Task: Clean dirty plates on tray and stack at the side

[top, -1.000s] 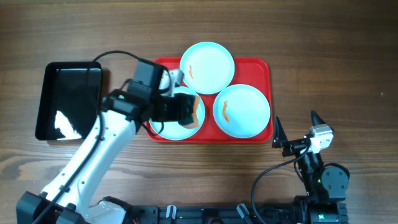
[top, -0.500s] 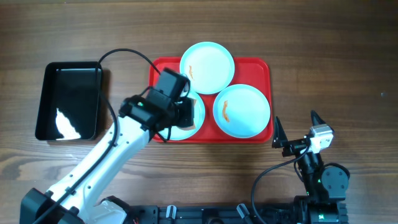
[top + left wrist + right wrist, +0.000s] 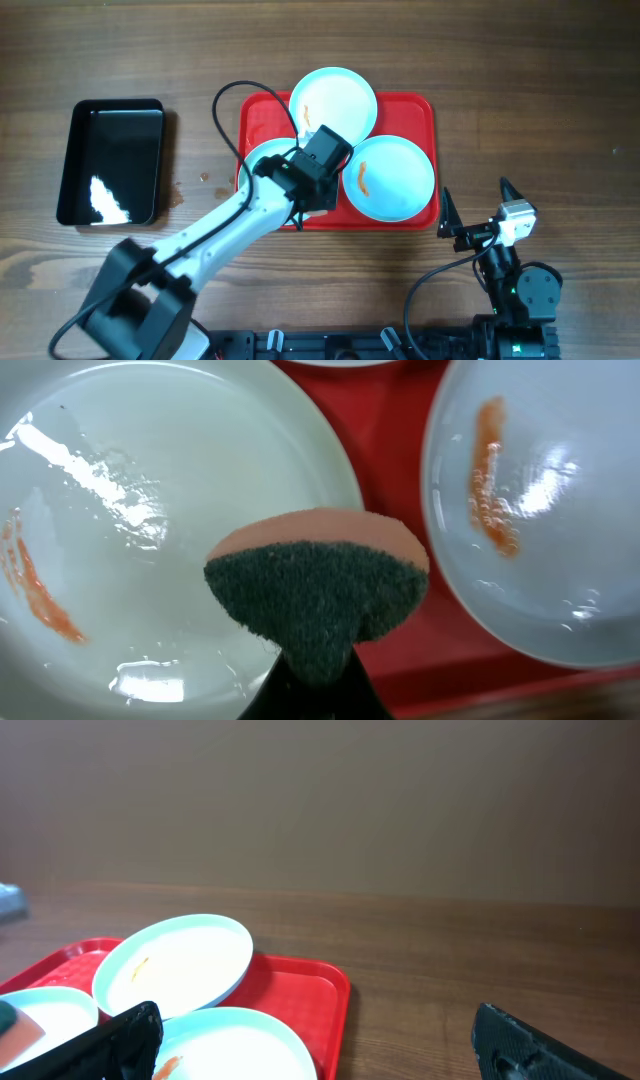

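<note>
Three pale plates lie on the red tray (image 3: pixel 415 110): a back plate (image 3: pixel 333 96), a right plate (image 3: pixel 389 178) and a left plate (image 3: pixel 268 160), partly under my left arm. Orange smears show on the left plate (image 3: pixel 150 510) and the right plate (image 3: pixel 550 510). My left gripper (image 3: pixel 318 685) is shut on a sponge (image 3: pixel 318 590), green scrub face up, hovering at the left plate's right rim over the red tray (image 3: pixel 400 460). From overhead the left gripper (image 3: pixel 322 178) sits between those two plates. My right gripper (image 3: pixel 475 195) stands open over the table, right of the tray, holding nothing (image 3: pixel 320 1055).
A glossy black tray (image 3: pixel 110 160) lies on the wooden table at the far left. Small spots mark the wood (image 3: pixel 205 178) between it and the red tray. A black cable (image 3: pixel 225 110) loops over the tray's left edge.
My left arm swung right with the sponge, from over the left plate to its right rim, covering more of that plate. The right arm has not moved.
</note>
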### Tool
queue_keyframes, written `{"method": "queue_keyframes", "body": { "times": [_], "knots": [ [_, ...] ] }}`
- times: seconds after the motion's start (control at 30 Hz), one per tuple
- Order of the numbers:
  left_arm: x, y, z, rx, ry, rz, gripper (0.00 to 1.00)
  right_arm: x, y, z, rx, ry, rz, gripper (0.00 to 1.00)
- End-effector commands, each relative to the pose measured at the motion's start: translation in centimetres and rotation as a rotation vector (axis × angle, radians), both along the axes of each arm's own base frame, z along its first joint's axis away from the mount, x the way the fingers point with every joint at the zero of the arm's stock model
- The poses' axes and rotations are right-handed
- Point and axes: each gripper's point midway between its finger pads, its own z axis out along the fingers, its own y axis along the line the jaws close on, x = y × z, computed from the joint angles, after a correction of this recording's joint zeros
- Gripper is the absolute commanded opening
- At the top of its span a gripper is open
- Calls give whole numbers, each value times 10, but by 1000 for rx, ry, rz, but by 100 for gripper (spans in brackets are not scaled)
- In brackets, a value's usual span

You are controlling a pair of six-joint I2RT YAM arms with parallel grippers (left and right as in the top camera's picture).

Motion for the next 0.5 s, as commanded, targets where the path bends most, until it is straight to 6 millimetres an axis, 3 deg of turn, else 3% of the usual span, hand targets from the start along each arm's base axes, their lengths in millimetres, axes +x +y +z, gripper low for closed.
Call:
{"method": "queue_keyframes", "body": {
  "times": [0.0, 0.3, 0.47],
  "knots": [
    [21, 13, -3, 88, -75, 59, 4, 0, -1, 3, -17, -16, -9, 100],
    [44, 25, 2, 42, -109, 128, 4, 0, -1, 3, -17, -16, -9, 100],
    [39, 13, -1, -35, -58, 104, 4, 0, -1, 3, -17, -16, -9, 100]
  ]
}}
